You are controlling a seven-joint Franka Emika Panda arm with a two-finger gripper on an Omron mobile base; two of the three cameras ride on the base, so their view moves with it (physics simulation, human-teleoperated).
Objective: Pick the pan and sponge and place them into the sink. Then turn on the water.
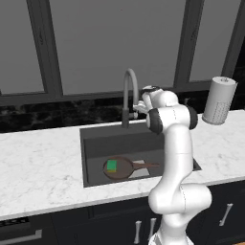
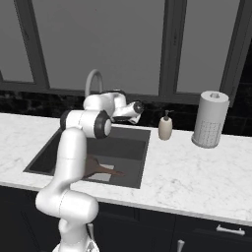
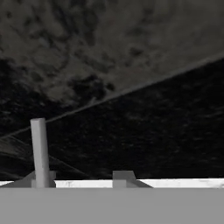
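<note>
Left base view: pan with sponge lies in the sink, lower centre. The open, empty fingers sit beside the faucet; its rigid, probably slick lever wants a sideways push.

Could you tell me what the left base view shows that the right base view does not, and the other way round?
Left base view alone: the green sponge lying in the pan, and the faucet's full arc. Right base view alone: a soap dispenser on the counter, beside the sink's right edge. Both: the sink, the pan's handle, the paper towel roll, and the arm reaching toward the faucet with no water running.
</note>
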